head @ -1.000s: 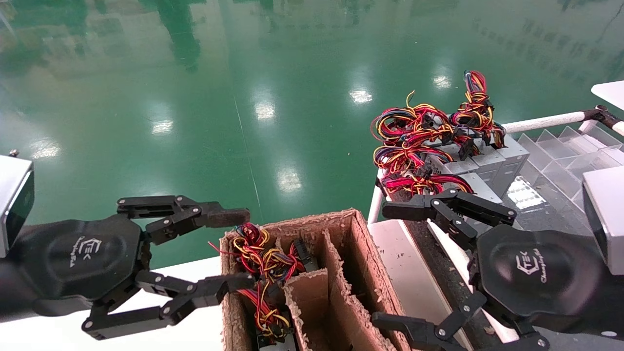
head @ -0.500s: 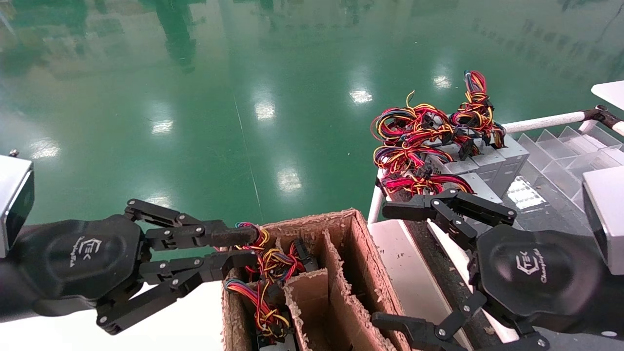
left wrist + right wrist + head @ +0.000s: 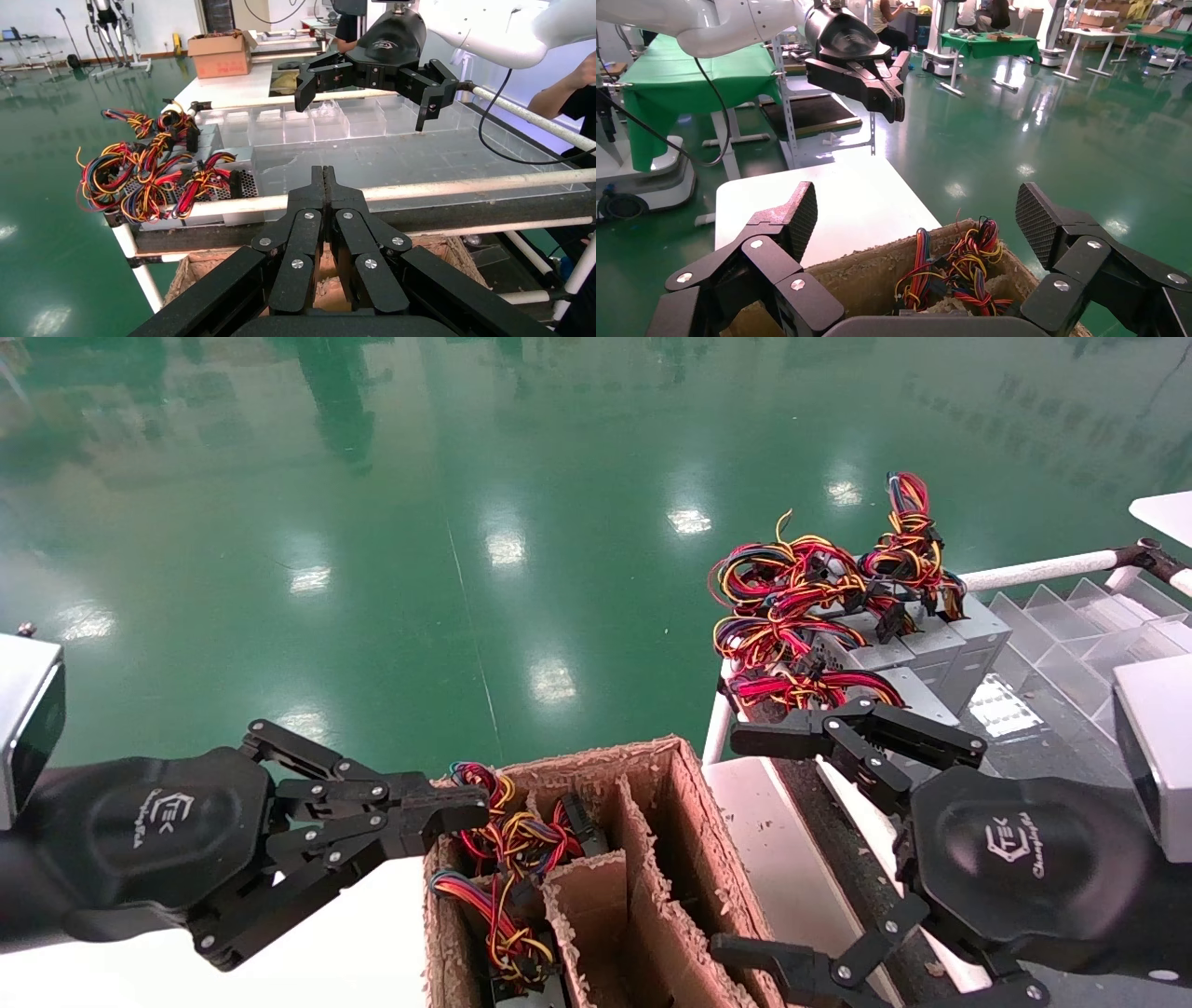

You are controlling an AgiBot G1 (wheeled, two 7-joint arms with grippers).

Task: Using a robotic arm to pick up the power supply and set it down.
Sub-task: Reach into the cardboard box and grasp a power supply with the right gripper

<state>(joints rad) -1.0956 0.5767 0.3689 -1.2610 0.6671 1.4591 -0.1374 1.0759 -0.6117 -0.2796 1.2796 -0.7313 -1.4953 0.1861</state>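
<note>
Several grey power supplies [image 3: 931, 649] with red, yellow and orange wires lie side by side on the rack at the right, also in the left wrist view [image 3: 211, 184]. A further wire bundle [image 3: 503, 836] sticks out of the brown cardboard box [image 3: 689, 822]; the body under it is hidden. My left gripper [image 3: 456, 808] hangs shut and empty at the box's left rim, its fingertips [image 3: 324, 175] pressed together. My right gripper [image 3: 750, 845] stands wide open right of the box, holding nothing, its pads [image 3: 800, 217] spread apart.
The box has cardboard dividers [image 3: 596, 896] and stands against a white table [image 3: 372, 943]. A clear plastic compartment tray [image 3: 1071, 645] lies on the rack behind a white rail [image 3: 1034, 568]. Green floor lies beyond. A person's arm [image 3: 562, 98] shows past the rack.
My left gripper's fingers have closed from partly open to fully shut beside the box's left rim. The right gripper and the power supplies have not moved.
</note>
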